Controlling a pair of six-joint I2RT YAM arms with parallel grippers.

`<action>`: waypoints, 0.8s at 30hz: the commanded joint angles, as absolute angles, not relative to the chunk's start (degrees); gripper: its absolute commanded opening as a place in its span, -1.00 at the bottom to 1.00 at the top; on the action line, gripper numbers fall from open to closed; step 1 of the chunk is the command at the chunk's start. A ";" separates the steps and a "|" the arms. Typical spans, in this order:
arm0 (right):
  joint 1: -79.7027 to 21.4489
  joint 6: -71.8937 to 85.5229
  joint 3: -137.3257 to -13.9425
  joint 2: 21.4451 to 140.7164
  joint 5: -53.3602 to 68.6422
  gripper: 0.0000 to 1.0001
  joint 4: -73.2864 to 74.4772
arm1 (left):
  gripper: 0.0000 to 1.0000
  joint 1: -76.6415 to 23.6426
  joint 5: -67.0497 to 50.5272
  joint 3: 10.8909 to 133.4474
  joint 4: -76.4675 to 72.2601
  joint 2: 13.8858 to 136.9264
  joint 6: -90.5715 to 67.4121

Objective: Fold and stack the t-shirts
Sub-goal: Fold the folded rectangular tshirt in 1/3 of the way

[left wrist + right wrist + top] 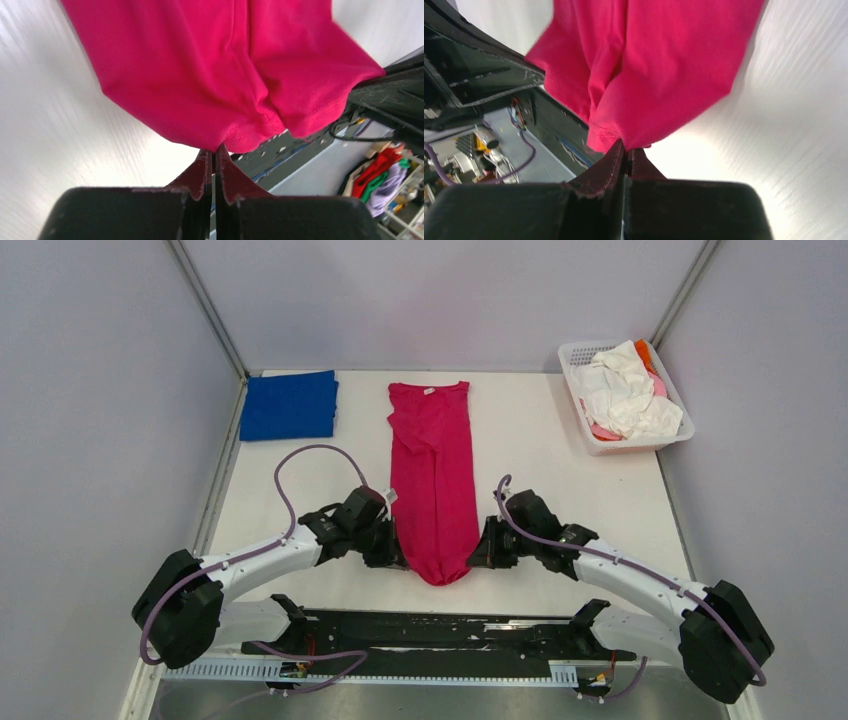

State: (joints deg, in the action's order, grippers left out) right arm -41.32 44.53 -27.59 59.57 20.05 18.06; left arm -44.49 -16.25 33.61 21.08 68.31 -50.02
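Magenta-red t-shirt (432, 480), soft, folded narrow; left tool (215, 152), right tool (626, 150) each pinch stitched hem corners, apparently lifted.

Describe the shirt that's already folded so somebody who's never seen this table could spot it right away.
Look at the white table and go to its far left corner, by the wall. The royal-blue t-shirt lies there as a flat rectangle. It is the only blue item: the magenta-red t-shirt is a long strip down the middle, and the basket far right holds crumpled clothes.
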 commanded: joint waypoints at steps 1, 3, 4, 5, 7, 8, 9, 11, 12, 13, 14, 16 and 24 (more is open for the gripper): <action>-38.46 41.23 -36.20 64.55 16.28 -0.99 14.28 | -1.00 -39.27 -17.87 37.06 17.07 70.29 -46.94; -37.31 39.99 -39.30 67.43 15.36 -1.00 13.29 | -1.00 -37.41 -17.42 38.66 16.05 71.35 -46.14; -36.82 39.37 -40.76 68.79 15.06 -1.00 13.08 | -1.00 -36.25 -16.94 39.83 15.26 71.71 -45.73; -36.36 38.62 -42.33 70.19 14.73 -1.00 13.02 | -1.00 -35.66 -16.65 41.05 14.87 72.60 -45.63; -34.93 37.34 -45.04 73.09 15.12 -1.00 13.01 | -1.00 -33.66 -14.70 43.14 14.16 74.09 -44.98; -34.02 36.76 -46.29 75.01 15.71 -1.00 13.01 | -1.00 -32.54 -13.90 43.90 13.98 74.66 -44.53; -33.03 36.47 -47.37 76.32 16.19 -1.00 13.08 | -1.00 -31.96 -12.75 45.62 13.56 75.99 -44.24; -30.76 36.24 -49.51 78.71 17.38 -1.00 13.19 | -1.00 -29.85 -12.71 48.30 13.16 78.28 -43.43; -29.83 36.03 -50.50 79.76 17.98 -0.99 13.14 | -1.00 -29.15 -12.82 49.11 13.09 79.84 -42.87; -29.00 35.73 -51.49 80.86 18.32 -0.99 13.18 | -1.00 -28.68 -13.03 50.73 13.09 80.70 -42.38; -27.51 34.88 -53.88 83.19 18.40 -1.00 13.10 | -1.00 -26.82 -13.45 52.99 13.17 83.91 -41.55; -26.52 34.08 -56.34 85.20 18.51 -1.00 12.99 | -1.00 -25.61 -13.63 55.12 13.35 86.09 -40.88; -22.71 31.55 -63.95 93.02 19.89 -1.00 12.76 | -1.00 -22.24 -14.82 64.94 14.11 94.91 -38.68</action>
State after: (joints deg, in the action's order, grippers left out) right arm -24.29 34.35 -59.35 90.43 18.15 15.09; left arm -23.62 -14.31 59.11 14.72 91.83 -41.52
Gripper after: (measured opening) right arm 0.010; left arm 0.010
